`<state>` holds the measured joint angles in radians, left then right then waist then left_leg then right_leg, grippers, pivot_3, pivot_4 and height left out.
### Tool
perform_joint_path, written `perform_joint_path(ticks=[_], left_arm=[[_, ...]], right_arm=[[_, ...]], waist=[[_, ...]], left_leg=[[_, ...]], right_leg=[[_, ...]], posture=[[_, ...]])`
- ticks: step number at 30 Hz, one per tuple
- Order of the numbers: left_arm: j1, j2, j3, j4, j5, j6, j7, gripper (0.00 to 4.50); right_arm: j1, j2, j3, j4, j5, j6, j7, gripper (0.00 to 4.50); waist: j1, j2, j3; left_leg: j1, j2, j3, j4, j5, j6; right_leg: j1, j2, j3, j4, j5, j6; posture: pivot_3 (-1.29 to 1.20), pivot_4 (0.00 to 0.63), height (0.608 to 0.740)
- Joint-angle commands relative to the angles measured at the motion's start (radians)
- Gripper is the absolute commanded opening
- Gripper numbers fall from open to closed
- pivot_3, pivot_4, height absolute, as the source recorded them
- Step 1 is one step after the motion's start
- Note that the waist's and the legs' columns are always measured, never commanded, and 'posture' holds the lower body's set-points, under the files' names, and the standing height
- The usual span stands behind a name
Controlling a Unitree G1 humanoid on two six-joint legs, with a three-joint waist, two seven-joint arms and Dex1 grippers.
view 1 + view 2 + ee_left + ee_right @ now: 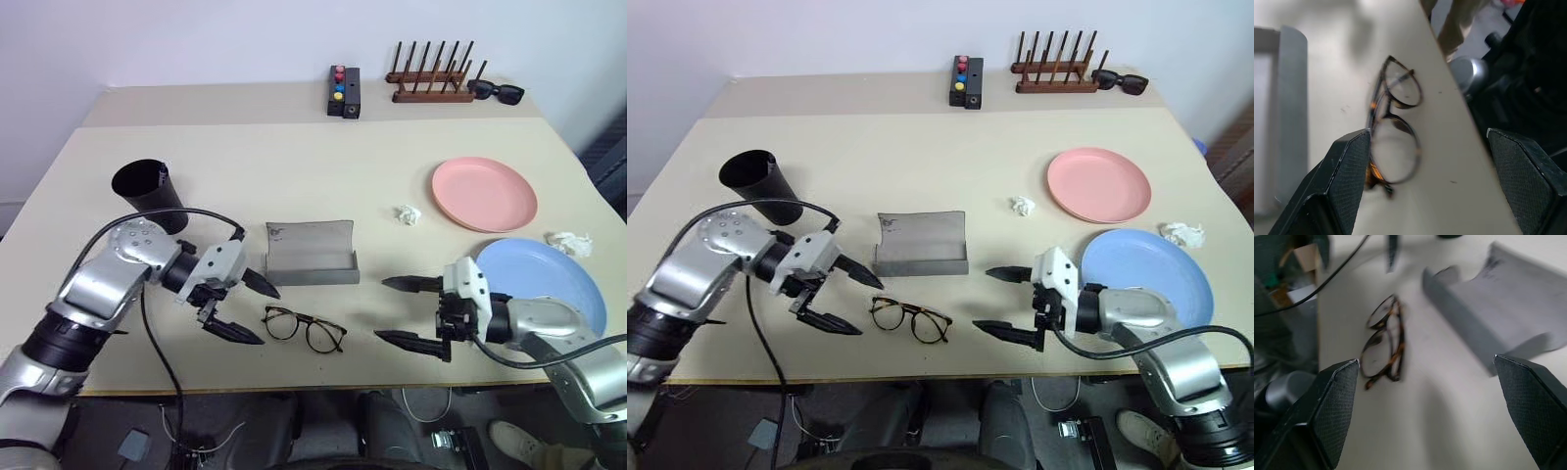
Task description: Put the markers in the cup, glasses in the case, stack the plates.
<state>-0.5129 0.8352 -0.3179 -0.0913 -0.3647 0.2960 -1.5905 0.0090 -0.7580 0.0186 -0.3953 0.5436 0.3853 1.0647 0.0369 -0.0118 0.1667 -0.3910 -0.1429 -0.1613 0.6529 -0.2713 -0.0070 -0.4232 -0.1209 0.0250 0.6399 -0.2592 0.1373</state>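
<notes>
Your glasses (304, 329) lie folded near the desk's (294, 166) front edge: thin tortoise-brown rims, clear roundish lenses. Just behind them the grey case (312, 253) stands open with a small dark logo at one corner of its lid, too small to read. The black cup (150, 195) sits toward the left edge; a dark stick shows inside its rim, though you cannot tell what it is. The pink plate (485, 193) and blue plate (544, 282) lie apart near the right edge.

Your left hand (245, 309) hangs just left of the glasses, fingers spread, gripping nothing. Your right hand (409, 312) hangs to their right, also spread wide and empty.

The left wrist view shows amber flecks in the frame; the right wrist view shows the case's curved lid beside the glasses.
</notes>
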Motion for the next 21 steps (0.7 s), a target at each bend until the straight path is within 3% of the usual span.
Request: perform_joint_path(ticks=[1,15,21], left_arm=[[-0.035,-0.047,-0.051,0.039,0.043,-0.027,-0.019,3.89],[-0.145,-0.031,-0.273,0.134,0.003,-0.122,-0.024,3.89],[-0.182,-0.103,-0.179,0.185,0.002,-0.098,-0.024,3.89]], right_arm=[[-0.04,0.022,0.016,0.023,-0.02,-0.023,0.0,4.5],[-0.108,0.044,0.056,0.069,-0.04,0.008,0.003,4.5],[-0.097,0.047,0.048,0.053,-0.039,0.01,0.003,4.5]], waist=[[-0.002,0.0,0.0],[-0.001,0.0,0.0],[-0.001,0.0,0.0]], left_leg=[[0.0,0.0,0.0,0.0,0.0,0.0],[0.0,0.0,0.0,0.0,0.0,0.0],[0.0,0.0,0.0,0.001,0.0,0.0]], right_leg=[[0.0,0.0,0.0,0.0,0.0,0.0],[0.0,0.001,0.0,0.0,0.0,0.0],[0.0,0.001,0.0,0.0,0.0,0.0]], posture=[[0.0,0.15,0.74],[0.0,0.15,0.74],[0.0,0.15,0.74]])
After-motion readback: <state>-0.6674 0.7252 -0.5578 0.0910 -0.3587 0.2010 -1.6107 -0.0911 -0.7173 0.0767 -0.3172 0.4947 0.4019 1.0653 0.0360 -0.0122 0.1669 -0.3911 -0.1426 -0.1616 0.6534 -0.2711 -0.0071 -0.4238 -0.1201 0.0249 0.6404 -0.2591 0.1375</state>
